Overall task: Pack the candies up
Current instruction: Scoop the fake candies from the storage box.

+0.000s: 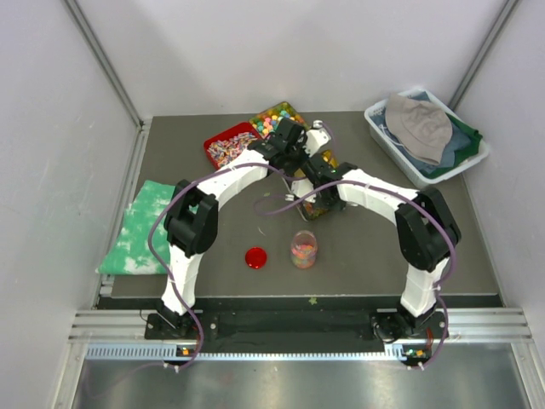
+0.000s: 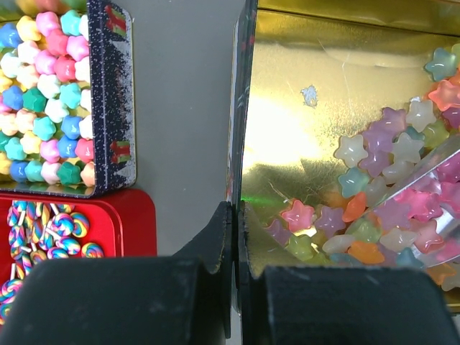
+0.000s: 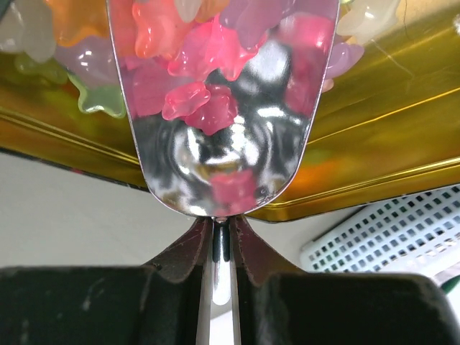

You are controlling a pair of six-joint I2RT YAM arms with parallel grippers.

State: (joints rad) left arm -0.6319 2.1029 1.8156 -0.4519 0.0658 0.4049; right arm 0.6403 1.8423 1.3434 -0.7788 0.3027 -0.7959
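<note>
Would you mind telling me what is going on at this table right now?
The left pincer is shut on the side wall of the gold tin. The right pincer grips the handle of a metal scoop whose bowl sits among the star-shaped candies in that tin, a few pink ones lying in it. Nearer the arm bases stands a jar holding some candies, a red lid beside it.

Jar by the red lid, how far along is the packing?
Done: the jar holds candies, its red lid off beside it. In hand: the left end effector clamps the gold tin's wall; the right end effector grips a scoop loaded with star-shaped ones inside that tin. Left: likely tipping this load into the jar, perhaps more scoops, then the lid.
</note>
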